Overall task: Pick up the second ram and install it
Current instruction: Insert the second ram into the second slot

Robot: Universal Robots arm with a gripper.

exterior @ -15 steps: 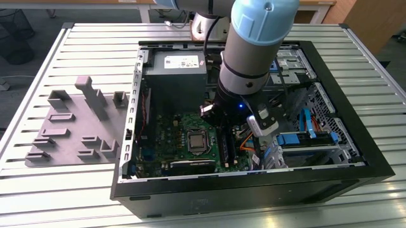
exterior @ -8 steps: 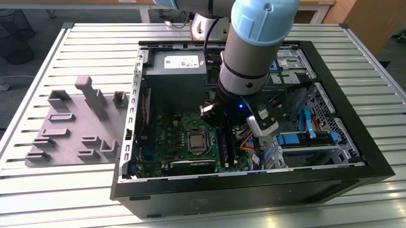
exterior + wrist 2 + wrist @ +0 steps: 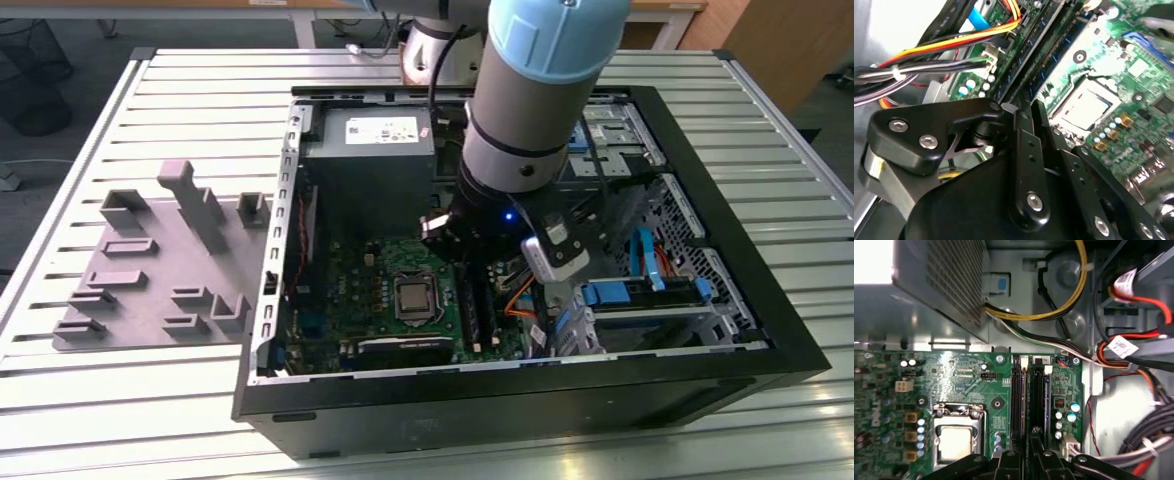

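Note:
Inside the open computer case (image 3: pixel 747 330) lies the green motherboard (image 3: pixel 964 380). The second ram (image 3: pixel 1040 392), a thin blue-green stick with dark chips, stands on edge in one of the long black slots beside the processor socket (image 3: pixel 956 435). It also shows in the second wrist view (image 3: pixel 1064 42), next to another stick in the neighbouring slot. My gripper (image 3: pixel 1030 437) hangs just over the middle of these slots, its black fingers (image 3: pixel 1019 125) drawn close together with nothing seen between them. Whether the tips touch the stick I cannot tell. In the exterior view the arm's wrist (image 3: pixel 507 190) covers part of the gripper.
A grey power supply (image 3: pixel 367 160) fills the case's far end. Bundled coloured cables (image 3: pixel 1134 355) and a drive cage with blue tabs (image 3: pixel 641 295) crowd the side at the exterior view's right. A grey holder block (image 3: pixel 160 270) stands on the slatted table at the exterior view's left.

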